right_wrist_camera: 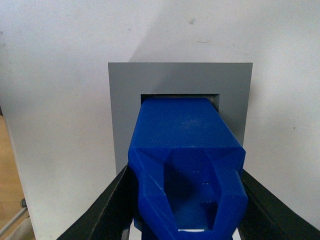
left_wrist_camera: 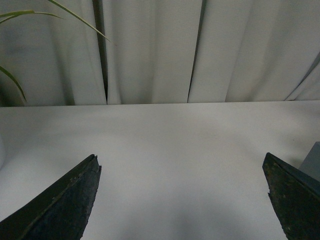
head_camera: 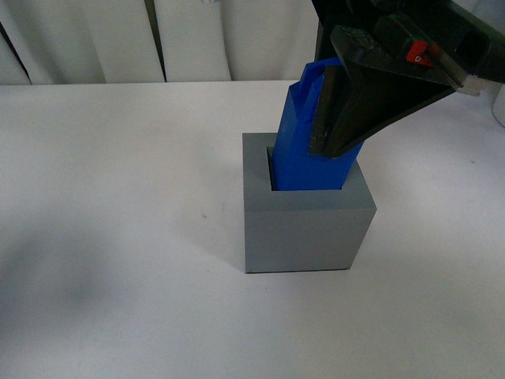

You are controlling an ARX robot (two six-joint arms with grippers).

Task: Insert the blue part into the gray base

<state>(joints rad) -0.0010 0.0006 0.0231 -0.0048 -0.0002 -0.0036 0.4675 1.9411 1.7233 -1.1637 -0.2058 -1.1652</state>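
Right claw point(head_camera: 328, 142) gripping blue part point(head_camera: 300, 150) (tilted), partly inside gray base point(head_camera: 308, 233)

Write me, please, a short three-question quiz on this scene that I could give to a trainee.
1. True or false: the blue part sits fully down in the gray base.
2. Which arm's gripper holds the blue part? A: left. B: right. C: neither.
3. In one word, how do the jaws of the left gripper stand?

Key
1. False: its lower end is inside the gray base, but much of it leans out above the top.
2. B: the right gripper clamps it from both sides.
3. Open, with nothing between them.
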